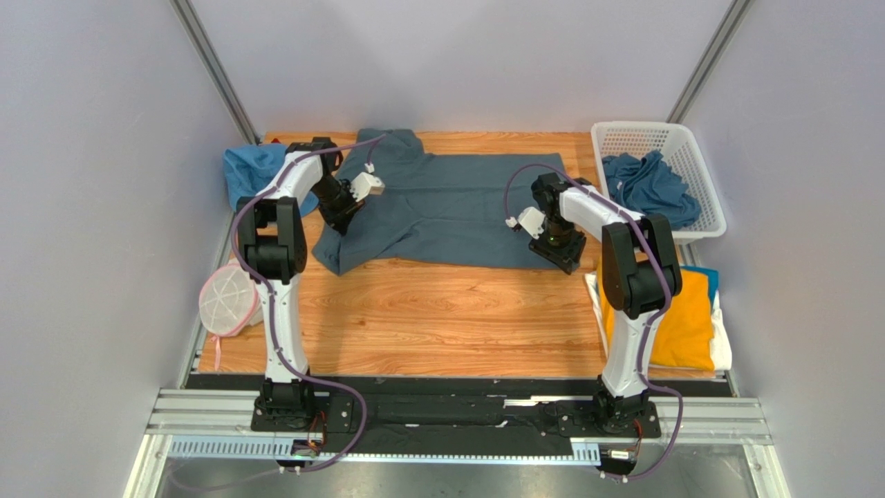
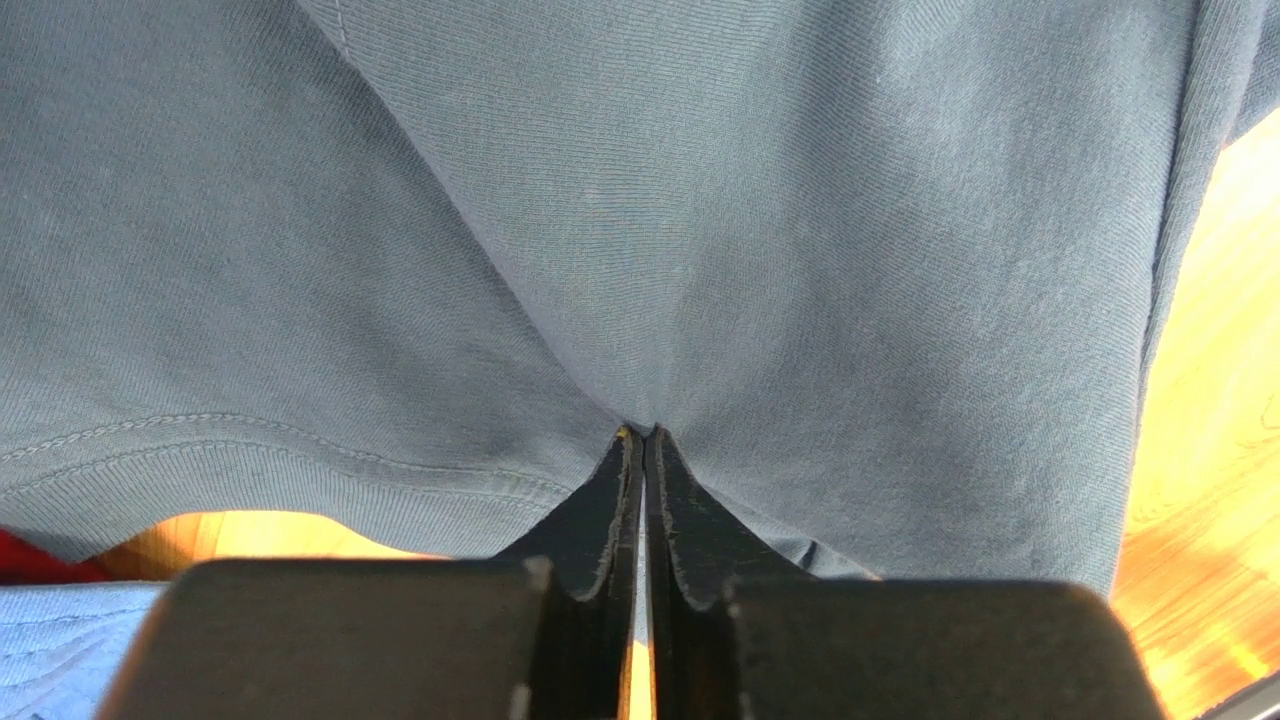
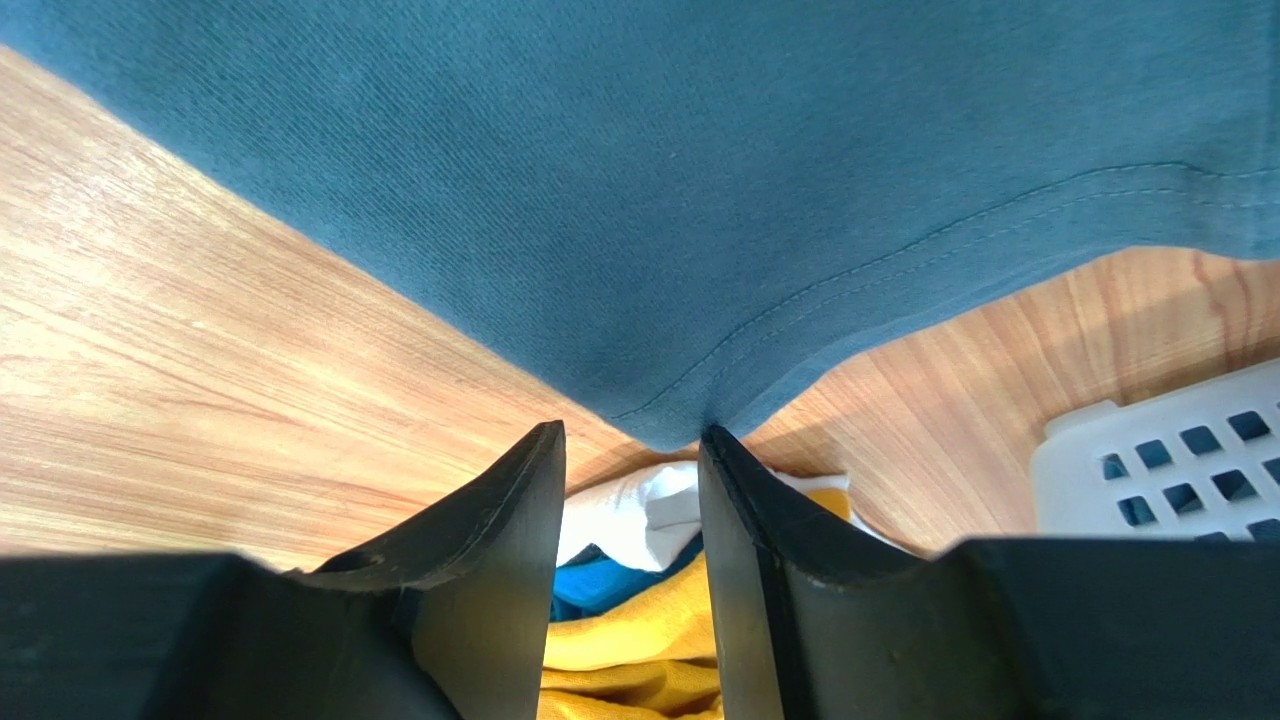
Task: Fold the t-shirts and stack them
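A dark slate-blue t-shirt lies spread on the wooden table. My left gripper is at its near left edge, shut on a pinch of the cloth, as the left wrist view shows. My right gripper is at the shirt's near right corner. Its jaws are open, with the hem corner at the fingertips and not pinched. A stack at the right has a mustard-yellow t-shirt on top. White and bright blue shirts show in it.
A white basket at the back right holds more slate-blue shirts. A blue cloth heap lies at the back left. A round white mesh pouch with pink edging sits at the left table edge.
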### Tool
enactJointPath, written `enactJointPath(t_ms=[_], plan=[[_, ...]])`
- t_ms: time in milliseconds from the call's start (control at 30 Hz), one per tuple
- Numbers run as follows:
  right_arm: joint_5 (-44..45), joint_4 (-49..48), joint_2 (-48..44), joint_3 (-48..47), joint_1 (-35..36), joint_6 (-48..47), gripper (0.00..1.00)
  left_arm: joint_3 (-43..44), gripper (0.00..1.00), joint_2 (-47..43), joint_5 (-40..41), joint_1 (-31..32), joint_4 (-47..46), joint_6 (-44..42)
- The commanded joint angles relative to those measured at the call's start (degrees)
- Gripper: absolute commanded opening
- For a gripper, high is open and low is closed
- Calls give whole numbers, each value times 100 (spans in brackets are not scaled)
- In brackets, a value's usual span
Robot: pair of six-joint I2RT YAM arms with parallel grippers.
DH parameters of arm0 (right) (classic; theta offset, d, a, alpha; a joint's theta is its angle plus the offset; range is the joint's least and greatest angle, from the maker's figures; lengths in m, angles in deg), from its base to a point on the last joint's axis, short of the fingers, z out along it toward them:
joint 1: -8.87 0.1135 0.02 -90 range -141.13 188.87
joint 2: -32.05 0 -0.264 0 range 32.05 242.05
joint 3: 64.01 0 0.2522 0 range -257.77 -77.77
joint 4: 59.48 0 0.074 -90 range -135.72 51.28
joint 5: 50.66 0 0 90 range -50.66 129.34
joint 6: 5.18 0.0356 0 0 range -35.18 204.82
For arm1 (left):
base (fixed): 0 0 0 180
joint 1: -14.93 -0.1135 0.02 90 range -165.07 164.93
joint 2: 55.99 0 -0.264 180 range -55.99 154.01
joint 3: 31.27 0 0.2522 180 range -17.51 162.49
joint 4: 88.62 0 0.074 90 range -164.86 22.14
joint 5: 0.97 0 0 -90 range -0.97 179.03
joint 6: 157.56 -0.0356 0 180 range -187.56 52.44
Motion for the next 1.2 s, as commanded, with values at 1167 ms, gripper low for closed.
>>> enactJointPath(t_ms=[1167], plan=[[-69, -266, -73, 239, 191, 245, 41, 1256, 0, -297, 887, 85, -757, -56]])
